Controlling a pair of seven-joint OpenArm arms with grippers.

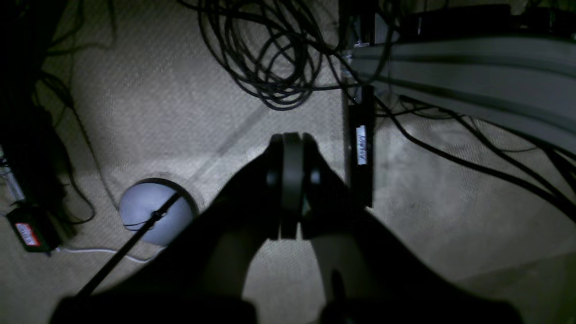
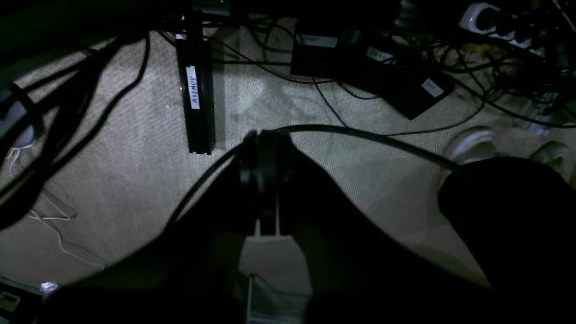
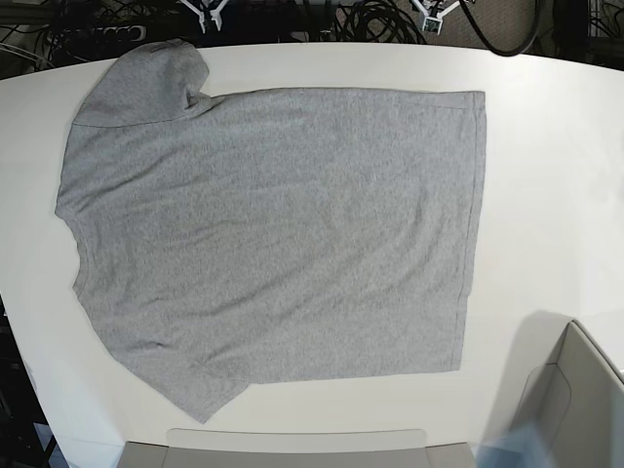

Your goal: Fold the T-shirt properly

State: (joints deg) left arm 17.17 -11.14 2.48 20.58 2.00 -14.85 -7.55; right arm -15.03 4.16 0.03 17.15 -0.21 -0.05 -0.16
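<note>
Jaws pressed together — left gripper (image 1: 291, 189), right gripper (image 2: 265, 180) | T-shirt (image 3: 273, 234) flat — table (image 3: 546, 175)

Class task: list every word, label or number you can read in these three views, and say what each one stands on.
"A1MOV", roughly: white label on a black bar on the floor.
White label on a black bar: too blurred.
Labels on the black boxes: too small.
Red tag: unreadable.
T-shirt: no print visible.

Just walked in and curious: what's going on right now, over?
Both hands shut, empty: left hand, right hand parked over the floor. T-shirt flat, unfolded, plain side up on white table. Nothing lying on it.
</note>
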